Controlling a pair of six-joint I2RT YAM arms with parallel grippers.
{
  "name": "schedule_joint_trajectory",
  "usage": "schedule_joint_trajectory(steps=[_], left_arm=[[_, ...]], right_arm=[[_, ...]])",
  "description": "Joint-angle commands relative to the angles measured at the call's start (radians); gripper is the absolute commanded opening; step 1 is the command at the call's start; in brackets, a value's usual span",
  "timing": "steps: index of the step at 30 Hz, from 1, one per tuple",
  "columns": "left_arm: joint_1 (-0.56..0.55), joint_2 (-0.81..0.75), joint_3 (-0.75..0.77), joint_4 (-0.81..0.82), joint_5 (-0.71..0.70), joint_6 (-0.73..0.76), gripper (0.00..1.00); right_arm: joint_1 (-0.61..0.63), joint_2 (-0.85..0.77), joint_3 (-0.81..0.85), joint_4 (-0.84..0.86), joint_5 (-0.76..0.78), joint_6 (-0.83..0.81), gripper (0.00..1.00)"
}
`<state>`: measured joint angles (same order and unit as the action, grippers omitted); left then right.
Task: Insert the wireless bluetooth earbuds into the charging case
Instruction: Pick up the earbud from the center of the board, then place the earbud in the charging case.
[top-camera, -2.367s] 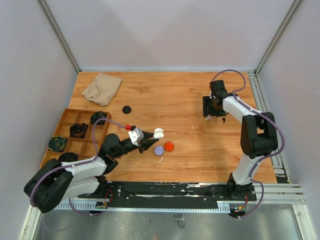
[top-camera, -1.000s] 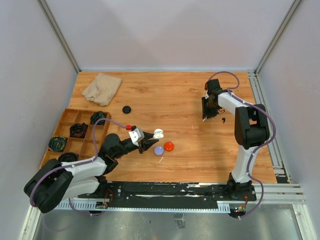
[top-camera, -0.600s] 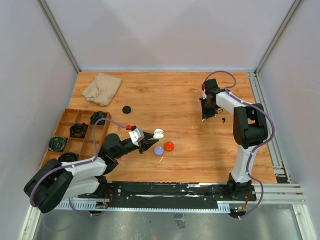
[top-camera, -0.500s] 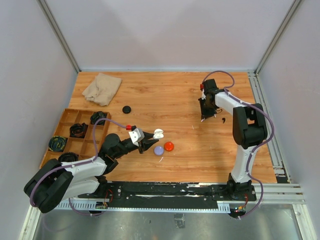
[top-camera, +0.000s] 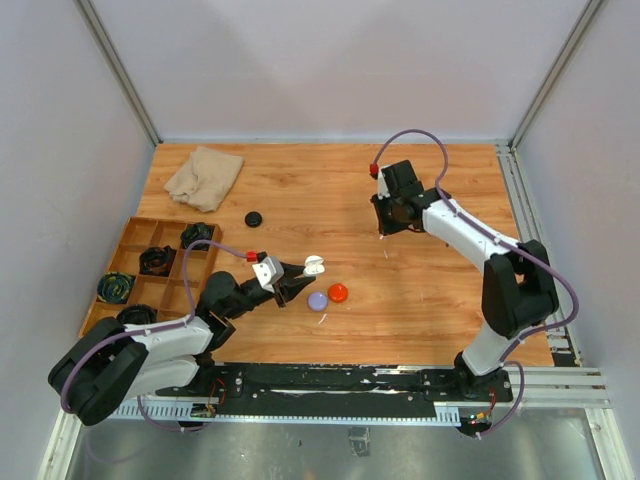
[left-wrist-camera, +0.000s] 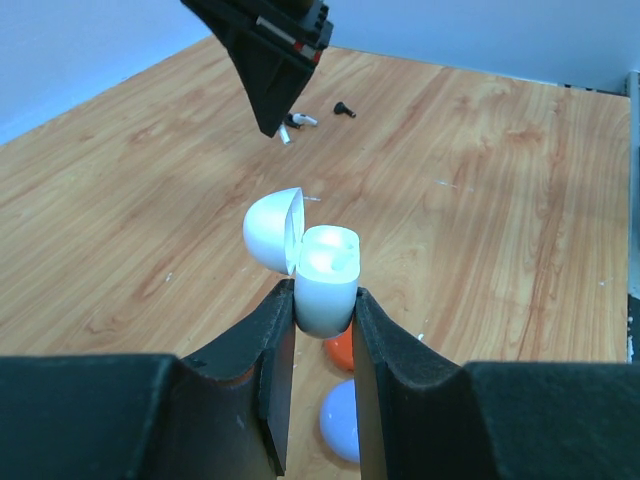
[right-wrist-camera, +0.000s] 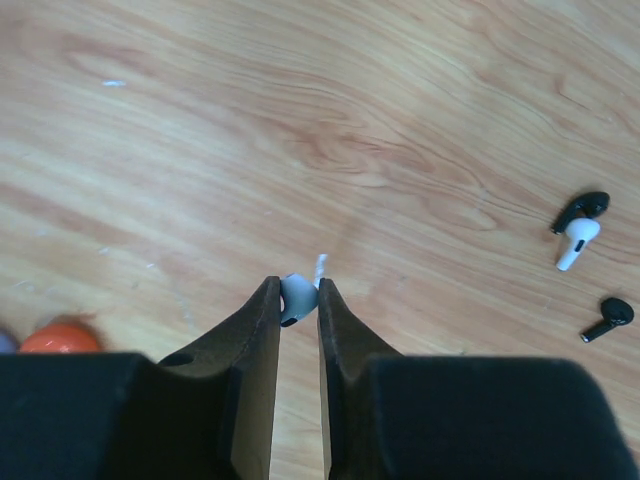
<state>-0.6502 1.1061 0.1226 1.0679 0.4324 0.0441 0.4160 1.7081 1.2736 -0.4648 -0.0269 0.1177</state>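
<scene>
The table (top-camera: 320, 190) is smooth wood with light grain. The white charging case (left-wrist-camera: 327, 285) is shiny, smooth plastic. The white earbud (right-wrist-camera: 297, 297) looks like smooth plastic too. The left gripper (left-wrist-camera: 323, 295) has dull black fingers (left-wrist-camera: 272, 350). The beige cloth (top-camera: 204, 177) looks soft and crumpled.

Bare tabletop (top-camera: 340, 205) spans from right gripper (top-camera: 383, 231) to charging case (top-camera: 313, 266).
</scene>
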Motion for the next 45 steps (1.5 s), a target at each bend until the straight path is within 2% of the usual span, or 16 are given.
schedule_joint_trajectory(steps=[1, 10, 23, 34, 45], left_arm=[[0.001, 0.008, -0.032, 0.105, -0.07, -0.004, 0.0], [0.001, 0.01, -0.066, 0.173, -0.115, -0.01, 0.0], [0.003, 0.042, -0.099, 0.288, -0.143, -0.038, 0.0], [0.004, 0.031, -0.108, 0.324, -0.117, -0.068, 0.0], [0.004, 0.042, -0.103, 0.336, -0.094, -0.088, 0.0]], right_arm=[[0.097, -0.106, -0.051, 0.065, 0.053, -0.029, 0.12], [0.276, -0.295, -0.114, 0.152, 0.139, -0.079, 0.1], [0.535, -0.528, -0.29, 0.463, 0.169, -0.203, 0.11], [0.726, -0.516, -0.396, 0.707, 0.223, -0.358, 0.11], [0.775, -0.453, -0.441, 0.808, 0.247, -0.42, 0.09]])
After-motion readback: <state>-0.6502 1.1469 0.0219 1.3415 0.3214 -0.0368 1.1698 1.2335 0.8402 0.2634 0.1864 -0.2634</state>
